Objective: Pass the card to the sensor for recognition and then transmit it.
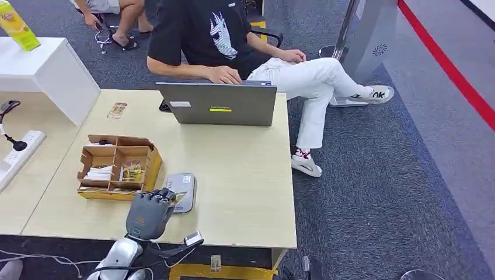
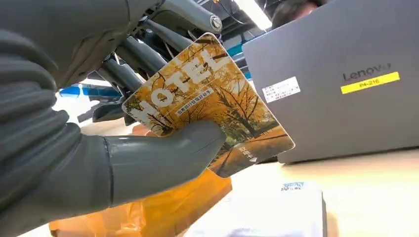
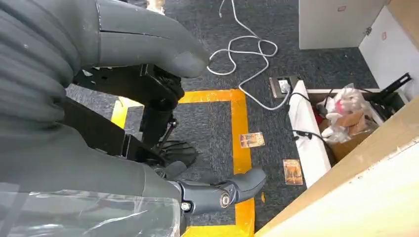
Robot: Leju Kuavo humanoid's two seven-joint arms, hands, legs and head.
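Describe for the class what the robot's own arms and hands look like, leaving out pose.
The left robot hand has a grey ribbed cover, a thick smooth grey thumb and darker rod-like fingers; its forearm is shiny silver. The right robot hand shows the same grey ribbing and thumb.

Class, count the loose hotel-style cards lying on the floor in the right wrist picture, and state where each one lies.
2. One card lies across the yellow floor tape; the other card lies on the carpet by the white open box. The robot's body may hide others.

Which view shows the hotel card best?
The left wrist view: the card fills it, print readable, pinched by the left hand. The head view shows a sliver beside the hand. Right wrist view: floor.
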